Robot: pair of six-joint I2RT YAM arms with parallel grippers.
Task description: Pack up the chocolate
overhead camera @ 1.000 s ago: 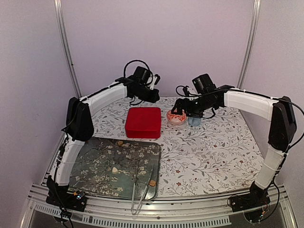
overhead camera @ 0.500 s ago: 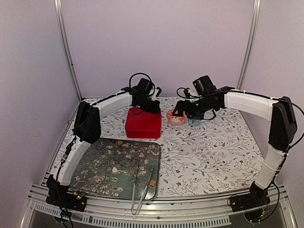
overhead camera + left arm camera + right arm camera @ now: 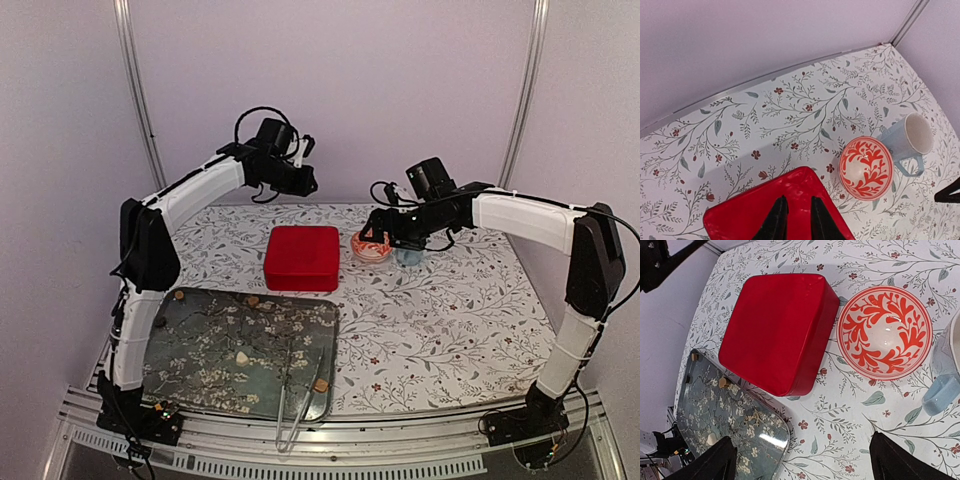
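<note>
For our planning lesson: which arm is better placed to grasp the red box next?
Probably right: the right gripper hangs open, well above the table beside the red box; the left gripper sits high.

Top view: chocolate (image 3: 242, 356) on tray (image 3: 200, 330) shows only as tiny specks, shape and colour unreadable. Mug (image 3: 408, 256) mostly hidden behind right gripper (image 3: 378, 238); bowl (image 3: 370, 248) rim partly covered too. Red box (image 3: 302, 257) lid on, inside hidden. Left wrist view: box cut off by bottom edge; only tips of left gripper (image 3: 799, 220) in frame. Right wrist view: mug cut by right edge, tray cut by bottom edge, pieces on it small and blurry, own fingers (image 3: 890, 460) clipped at bottom corners.
</note>
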